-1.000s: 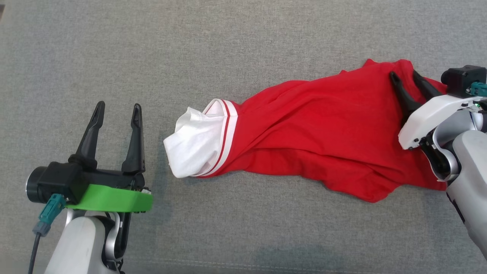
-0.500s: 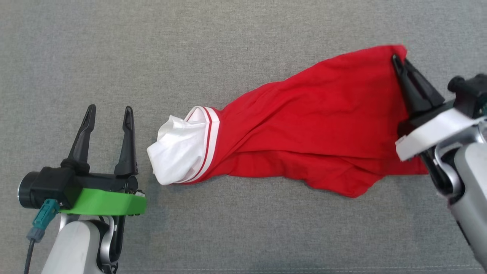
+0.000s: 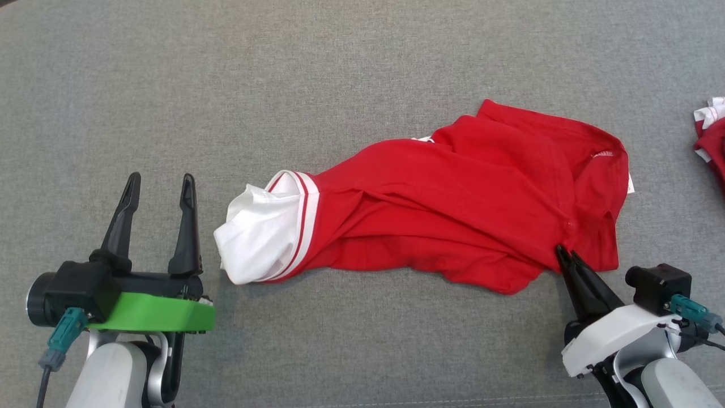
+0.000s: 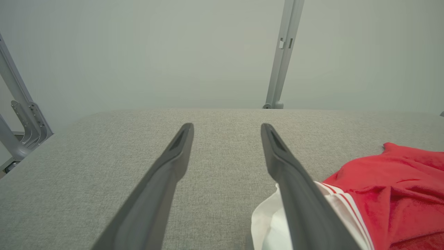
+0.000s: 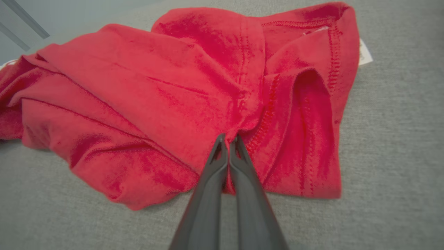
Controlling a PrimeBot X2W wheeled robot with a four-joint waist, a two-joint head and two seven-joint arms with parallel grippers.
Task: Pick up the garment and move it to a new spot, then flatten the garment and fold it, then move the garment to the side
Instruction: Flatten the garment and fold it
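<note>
Garment (image 3: 453, 198) lies bunched right of centre on surface (image 3: 340, 68), not flat, not folded. Right gripper (image 3: 566, 256) pinches its near edge. Left gripper (image 3: 158, 184) spread wide, empty, beside white end (image 3: 255, 238). Most steps left.

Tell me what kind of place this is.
Probably a lab or test cell, not a home: a broad grey fabric-covered table, bare metal frame posts against a plain pale wall, and a red shirt lying on it.
</note>
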